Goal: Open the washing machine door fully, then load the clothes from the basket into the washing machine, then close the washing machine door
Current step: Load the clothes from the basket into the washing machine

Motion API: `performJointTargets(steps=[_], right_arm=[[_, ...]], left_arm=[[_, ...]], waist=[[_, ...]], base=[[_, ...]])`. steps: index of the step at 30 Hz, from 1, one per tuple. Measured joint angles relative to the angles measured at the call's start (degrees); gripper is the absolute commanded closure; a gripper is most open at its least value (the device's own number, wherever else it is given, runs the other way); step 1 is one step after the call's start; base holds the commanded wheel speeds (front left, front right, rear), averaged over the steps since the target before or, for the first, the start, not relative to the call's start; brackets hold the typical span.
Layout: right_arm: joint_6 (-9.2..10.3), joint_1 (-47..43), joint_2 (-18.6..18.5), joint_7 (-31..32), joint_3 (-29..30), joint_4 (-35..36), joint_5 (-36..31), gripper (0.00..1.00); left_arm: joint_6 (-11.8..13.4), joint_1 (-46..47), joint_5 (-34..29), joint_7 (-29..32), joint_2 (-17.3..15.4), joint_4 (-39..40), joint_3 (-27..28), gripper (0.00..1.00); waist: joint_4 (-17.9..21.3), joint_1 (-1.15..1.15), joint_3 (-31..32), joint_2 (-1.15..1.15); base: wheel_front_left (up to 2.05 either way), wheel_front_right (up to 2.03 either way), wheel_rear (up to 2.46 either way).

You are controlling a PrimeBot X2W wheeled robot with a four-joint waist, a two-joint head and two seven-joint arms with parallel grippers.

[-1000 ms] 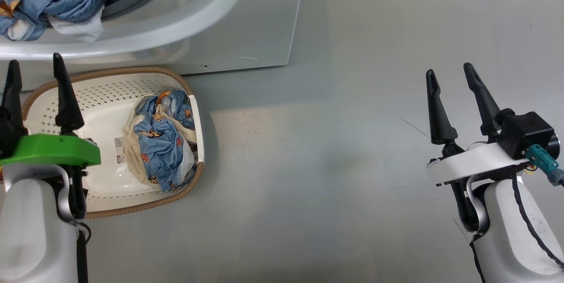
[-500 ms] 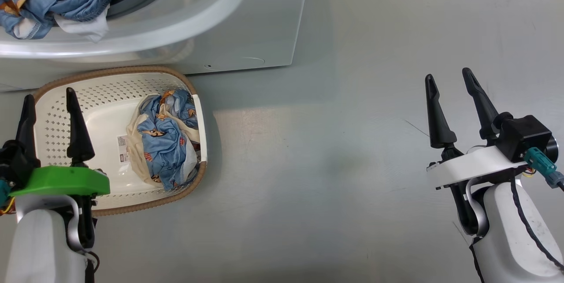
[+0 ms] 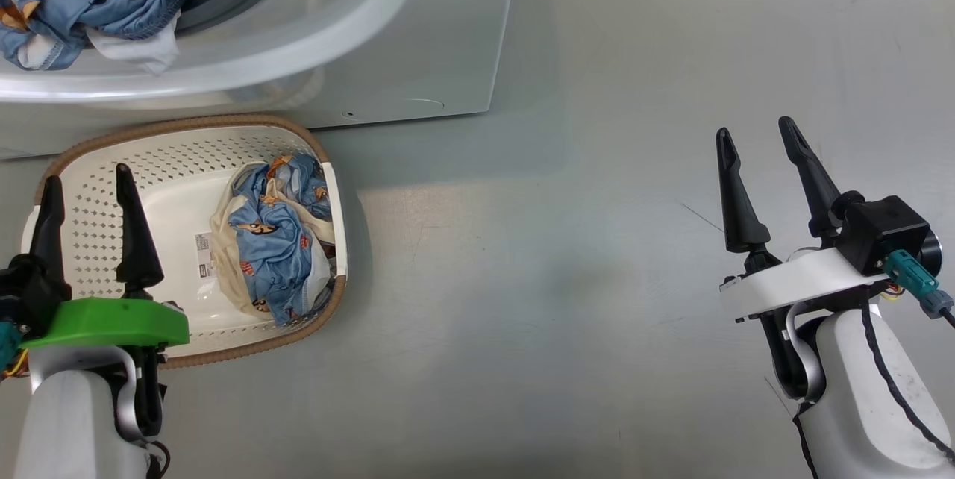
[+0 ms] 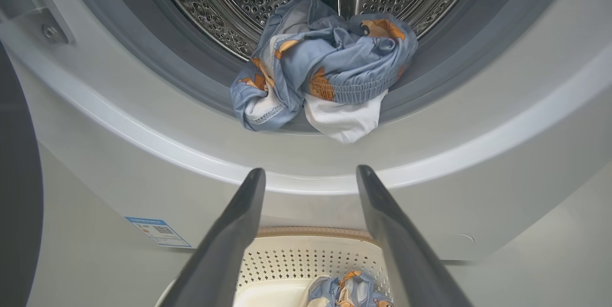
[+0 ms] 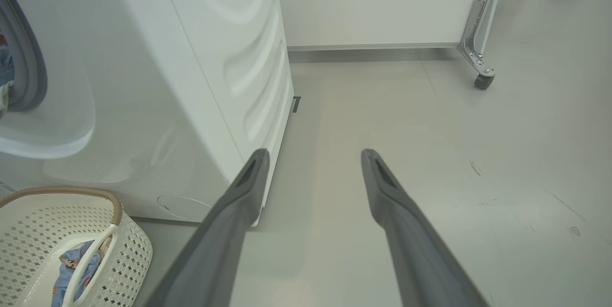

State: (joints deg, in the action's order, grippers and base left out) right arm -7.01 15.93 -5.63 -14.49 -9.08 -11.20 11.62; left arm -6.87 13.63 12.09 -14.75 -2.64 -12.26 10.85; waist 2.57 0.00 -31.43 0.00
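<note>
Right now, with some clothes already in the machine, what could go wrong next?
1. The loaded clothes hang over the grey gasket; they could get pinched at closing.
2. More clothes lie in the basket; they may get left behind.

I see the grey floor (image 3: 597,277) carrying the washing machine (image 3: 448,39) at far left, with the basket (image 3: 209,119) standing just in front of it. A castor wheel (image 5: 484,81) rests on it far off to the right.
</note>
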Motion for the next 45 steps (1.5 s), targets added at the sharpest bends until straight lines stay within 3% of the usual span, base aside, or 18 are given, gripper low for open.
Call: performJointTargets(steps=[21, 31, 45], right_arm=[[0.00, 0.02, -0.01, 0.00, -0.02, 0.01, 0.45, 0.00], [0.00, 0.04, 0.07, 0.00, -0.59, -0.23, 0.48, 0.00], [0.00, 0.05, 0.10, 0.00, -0.62, -0.56, 0.99, 0.00]], left_arm=[[-0.15, 0.65, -0.08, 0.00, 0.30, 3.02, -0.41, 0.00], [-0.16, 6.32, 0.02, 0.00, 0.13, 1.29, -1.37, 0.00], [-0.18, 15.02, -0.34, 5.80, -3.72, -5.26, -3.15, 0.00]], waist=[[-0.11, 0.00, -0.78, 0.00], [0.32, 0.00, -1.06, 0.00], [0.99, 0.00, -1.27, 0.00]], base=[[0.00, 0.00, 0.00], [0.00, 0.00, 0.00], [0.00, 0.00, 0.00]])
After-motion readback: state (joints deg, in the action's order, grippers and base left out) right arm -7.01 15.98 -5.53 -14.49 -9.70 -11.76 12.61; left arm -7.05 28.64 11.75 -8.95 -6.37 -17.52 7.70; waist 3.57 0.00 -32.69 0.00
